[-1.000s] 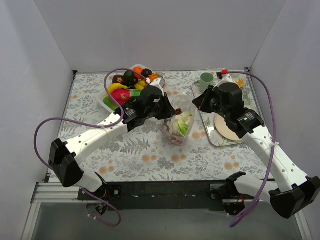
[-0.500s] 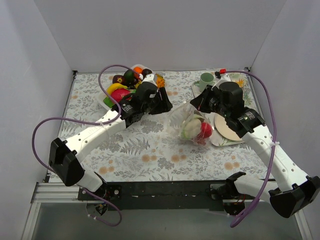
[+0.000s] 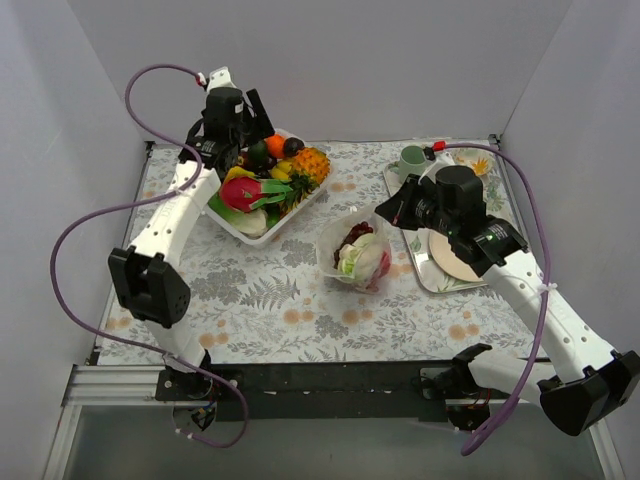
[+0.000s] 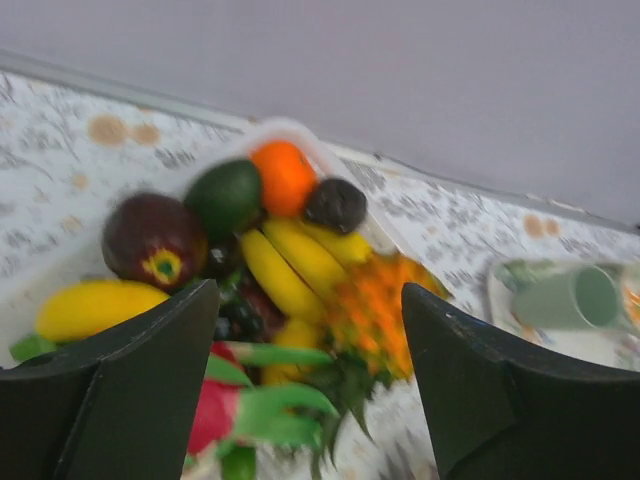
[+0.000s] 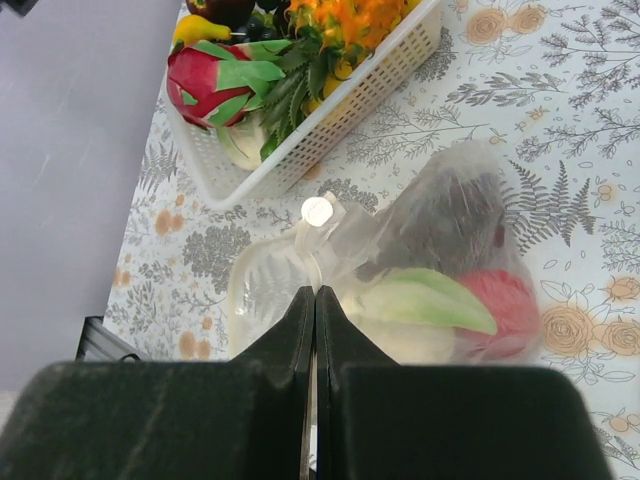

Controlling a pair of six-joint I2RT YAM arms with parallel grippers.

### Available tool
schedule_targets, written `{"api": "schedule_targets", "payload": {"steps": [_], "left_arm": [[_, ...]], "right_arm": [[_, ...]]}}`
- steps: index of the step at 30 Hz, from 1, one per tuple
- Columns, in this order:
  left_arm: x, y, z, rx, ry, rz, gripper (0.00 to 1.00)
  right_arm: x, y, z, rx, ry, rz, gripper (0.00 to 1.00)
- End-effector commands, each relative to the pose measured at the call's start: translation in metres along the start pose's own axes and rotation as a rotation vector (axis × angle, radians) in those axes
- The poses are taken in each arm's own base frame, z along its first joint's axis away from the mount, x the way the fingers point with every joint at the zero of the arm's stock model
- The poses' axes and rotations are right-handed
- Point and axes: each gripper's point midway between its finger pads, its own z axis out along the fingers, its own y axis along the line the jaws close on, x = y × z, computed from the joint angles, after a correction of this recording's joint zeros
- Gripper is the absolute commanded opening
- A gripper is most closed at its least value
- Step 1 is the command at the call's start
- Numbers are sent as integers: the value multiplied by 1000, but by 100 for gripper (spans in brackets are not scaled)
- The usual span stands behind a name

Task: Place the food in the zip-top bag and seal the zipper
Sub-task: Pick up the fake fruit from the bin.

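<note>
Pinching a crumpled edge of the zip-top bag [image 5: 265,285], the right end effector [image 5: 315,296] has its two dark fingers pressed flat together, with clear film caught between the tips. The bag is at the middle of the desk [image 3: 270,305], between the white basket [image 5: 350,115] on the left and the tray [image 3: 425,282] on the right. Whether its underside rests fully on the floral cloth is hard to tell.

Through the plastic three pieces of food show. A red round fruit [image 5: 512,310] is at the near end, and a pale green-white leafy vegetable [image 5: 420,302] lies beside it. A dark purple grape bunch [image 5: 450,215] lies next to both of them.

The left end effector [image 4: 308,300] is raised over the back left of the desk, well apart from the bag. Its fingers are spread wide with nothing between them. Below it the basket holds the following:
- a pink-and-green dragon fruit [image 3: 240,192]
- a pineapple [image 3: 312,162]
- an orange [image 4: 283,175]
- a dark green avocado [image 4: 225,197]
- yellow bananas [image 4: 290,265]
- a maroon round fruit [image 4: 150,238]

The left wrist view is blurred, so smaller pieces there are unclear.

On the tray stand a green cup [image 3: 412,158] near its back end and a round plate [image 3: 455,258], partly covered by the right arm.
</note>
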Motion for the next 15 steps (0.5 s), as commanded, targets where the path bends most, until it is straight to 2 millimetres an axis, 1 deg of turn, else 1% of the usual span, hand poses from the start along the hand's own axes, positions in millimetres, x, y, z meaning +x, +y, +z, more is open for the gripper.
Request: {"api": "schedule_targets", "payload": {"steps": [1, 2, 3, 5, 6, 7, 8, 9, 10, 12, 15], "left_arm": [[-15, 27, 51, -78, -51, 171, 75], [-23, 37, 59, -98, -75, 209, 76], [-23, 38, 75, -85, -87, 218, 77], [-32, 54, 88, -113, -105, 229, 78], [-28, 61, 102, -126, -87, 233, 78], [-30, 66, 106, -142, -81, 232, 79], [-28, 74, 111, -168, -66, 230, 79], [-20, 81, 113, -192, -31, 235, 79], [-17, 84, 118, -206, -21, 236, 79], [-7, 90, 120, -225, 9, 232, 81], [11, 106, 124, -288, 58, 242, 84]], "right_arm": [[-21, 25, -6, -106, -75, -20, 1], [-19, 25, -5, -109, -67, -21, 1], [-19, 25, -5, -111, -66, -20, 1], [-14, 21, -3, -102, -54, -19, 1], [-13, 20, -3, -99, -52, -19, 1], [-10, 17, -2, -92, -48, -20, 1], [-10, 16, -2, -89, -50, -23, 1], [-9, 15, -2, -84, -48, -24, 1], [-9, 14, -1, -79, -50, -23, 1], [-7, 13, 1, -82, -46, -23, 1], [-4, 12, 4, -84, -33, -22, 1]]}}
